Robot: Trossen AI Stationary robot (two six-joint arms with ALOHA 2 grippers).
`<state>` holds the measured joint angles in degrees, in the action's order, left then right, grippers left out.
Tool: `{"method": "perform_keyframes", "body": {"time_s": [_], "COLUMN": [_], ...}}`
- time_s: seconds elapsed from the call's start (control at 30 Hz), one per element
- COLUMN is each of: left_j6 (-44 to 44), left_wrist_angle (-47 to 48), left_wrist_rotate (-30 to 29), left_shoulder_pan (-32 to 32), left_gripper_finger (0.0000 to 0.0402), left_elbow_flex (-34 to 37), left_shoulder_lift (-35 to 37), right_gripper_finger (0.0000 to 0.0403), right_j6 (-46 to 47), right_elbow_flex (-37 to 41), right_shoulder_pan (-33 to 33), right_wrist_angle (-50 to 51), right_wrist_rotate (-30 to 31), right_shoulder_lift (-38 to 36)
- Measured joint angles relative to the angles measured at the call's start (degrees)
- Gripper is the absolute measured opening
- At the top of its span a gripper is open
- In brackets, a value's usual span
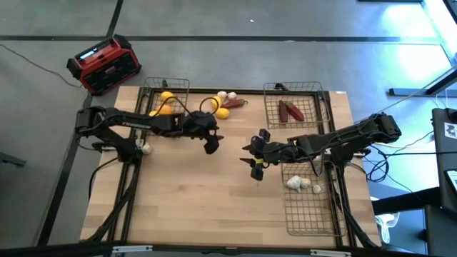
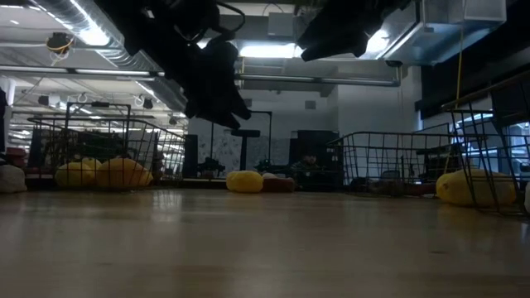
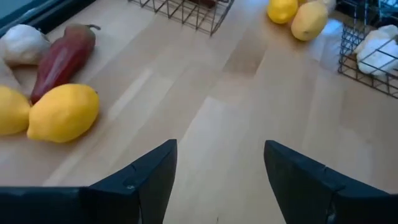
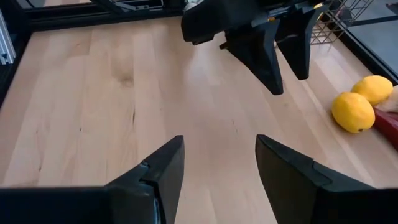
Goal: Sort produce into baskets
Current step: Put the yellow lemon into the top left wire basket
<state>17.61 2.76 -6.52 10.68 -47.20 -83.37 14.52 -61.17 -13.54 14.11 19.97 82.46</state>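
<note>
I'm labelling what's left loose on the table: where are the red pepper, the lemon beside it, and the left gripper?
red pepper [image 3: 59, 59], left wrist view, middle of its body
lemon [image 3: 64, 112], left wrist view, centre of its skin
left gripper [image 3: 221, 177], left wrist view, midway between its open fingertips

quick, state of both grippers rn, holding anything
left gripper: open, holding nothing, above the bare table.
right gripper: open, holding nothing.

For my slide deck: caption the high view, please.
Both open grippers, left and right, hover mid-table; lemons unsorted between baskets.
</note>
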Motion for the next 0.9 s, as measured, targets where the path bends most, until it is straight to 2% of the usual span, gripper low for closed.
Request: {"method": "perform_keyframes", "body": {"time_s": [0.27,0.5,0.63,0.73,0.9], "left_j6": [-1.0,-2.2,-8.6,-9.9,-12.5], "left_wrist_angle": [0.3,2.0,2.9,3.8,4.0], "left_wrist_rotate": [0.0,0.0,-0.2,-0.2,-0.2], "left_shoulder_pan": [1.1,3.1,3.7,3.5,2.8], "left_gripper_finger": [0.0248,0.0346,0.0386,0.0398,0.0395], "left_elbow_flex": [0.0,0.0,0.0,0.0,0.0], "left_shoulder_lift": [0.0,0.0,0.0,0.0,0.0], "right_gripper_finger": [0.0193,0.0193,0.0193,0.0193,0.0193], "right_j6": [0.1,-0.1,-0.2,0.0,0.0], "right_elbow_flex": [0.0,0.0,0.0,0.0,0.0], "right_shoulder_pan": [0.0,0.0,0.0,0.0,0.0], "right_wrist_angle": [0.1,0.2,0.7,1.5,1.6], "right_wrist_rotate": [0.0,0.0,0.3,0.5,0.5], "right_shoulder_lift": [0.2,0.2,0.2,0.2,0.2]}}
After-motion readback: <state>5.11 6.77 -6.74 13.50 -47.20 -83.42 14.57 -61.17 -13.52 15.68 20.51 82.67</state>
